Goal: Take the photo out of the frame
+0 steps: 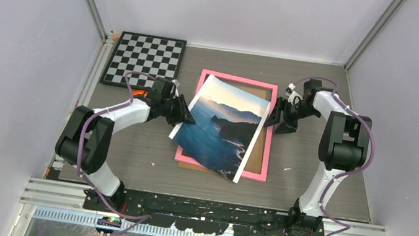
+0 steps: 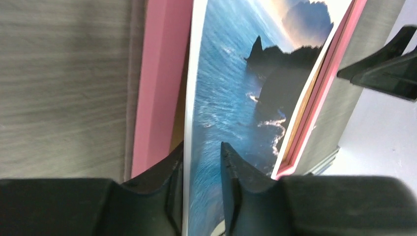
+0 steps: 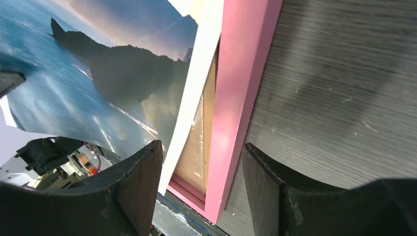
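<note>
The photo (image 1: pixel 221 129), a blue seascape with dark cliffs and a white strip, lies skewed over the pink frame (image 1: pixel 269 133), and its left side sticks out past the frame's left rail. My left gripper (image 1: pixel 185 116) is at that left edge. In the left wrist view the photo (image 2: pixel 231 88) runs between the narrowly parted jaws of the left gripper (image 2: pixel 201 147), with a gap on the right side. My right gripper (image 1: pixel 278 121) is at the frame's far right rail. In the right wrist view it (image 3: pixel 201 144) stands open astride the pink rail (image 3: pixel 246 73) and the photo's white edge (image 3: pixel 196 88).
A black-and-white chessboard (image 1: pixel 145 60) lies at the far left corner of the grey wood-grain table (image 1: pixel 312 171). Pale walls close the left, right and back sides. The right gripper's dark fingers (image 2: pixel 388 69) show beyond the frame in the left wrist view.
</note>
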You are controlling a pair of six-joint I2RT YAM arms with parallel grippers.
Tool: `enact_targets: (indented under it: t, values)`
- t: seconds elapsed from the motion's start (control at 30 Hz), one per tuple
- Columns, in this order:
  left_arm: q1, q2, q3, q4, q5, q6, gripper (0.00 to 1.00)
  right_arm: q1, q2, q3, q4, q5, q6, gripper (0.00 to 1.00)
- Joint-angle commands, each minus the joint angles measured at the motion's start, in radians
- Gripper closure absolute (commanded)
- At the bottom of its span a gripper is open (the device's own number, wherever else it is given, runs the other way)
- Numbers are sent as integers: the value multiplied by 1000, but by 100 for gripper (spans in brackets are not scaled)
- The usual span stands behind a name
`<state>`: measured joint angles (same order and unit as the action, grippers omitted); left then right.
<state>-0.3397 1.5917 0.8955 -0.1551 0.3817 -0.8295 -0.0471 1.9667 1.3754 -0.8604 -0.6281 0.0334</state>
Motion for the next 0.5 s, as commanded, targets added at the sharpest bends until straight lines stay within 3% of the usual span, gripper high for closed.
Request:
enact_targets:
  t: [0.0,0.13,0.3,0.47]
  values:
    - [-29,-7,82,-135,49,119,66,10,5,43,3,20,11,36]
    - [-30,-21,135,-325,13,294,59,11,-5,45,-9,22,-4,35]
    - [-34,-43,139,-403,0,406,53,11,-9,49,-25,21,-16,35]
    - [-64,-39,135,-429,34,455,68,10,-12,47,-38,27,-26,35]
